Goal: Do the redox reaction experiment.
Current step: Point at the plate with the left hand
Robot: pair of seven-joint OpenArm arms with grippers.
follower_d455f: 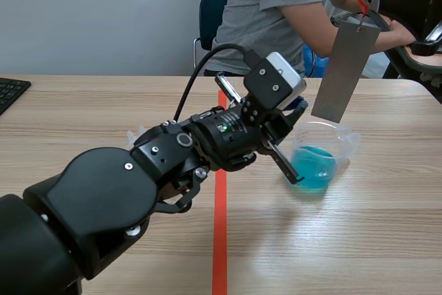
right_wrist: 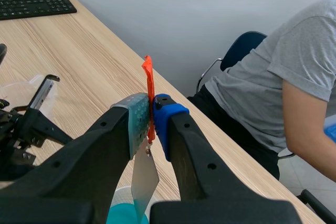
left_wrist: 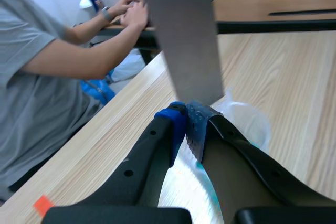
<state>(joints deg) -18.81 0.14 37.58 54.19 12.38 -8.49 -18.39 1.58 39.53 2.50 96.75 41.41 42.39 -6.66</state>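
A beaker [follower_d455f: 337, 147] stands on the counter [follower_d455f: 103, 108], right of the tape line [follower_d455f: 219, 240], liquid [follower_d455f: 314, 169] in it; a metal strip [follower_d455f: 345, 67] hangs above it from a tag [right_wrist: 148, 77] in the right claw [right_wrist: 151, 120]; the left claw [left_wrist: 186, 124] sits at its left edge; a person [follower_d455f: 276, 5] sits behind the counter.

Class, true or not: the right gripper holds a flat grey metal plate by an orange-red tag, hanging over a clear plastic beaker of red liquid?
Not right: the liquid in the clear plastic beaker is blue, not red, as the scene view shows. The right gripper does hold the flat grey metal plate by its orange-red tag over the beaker.
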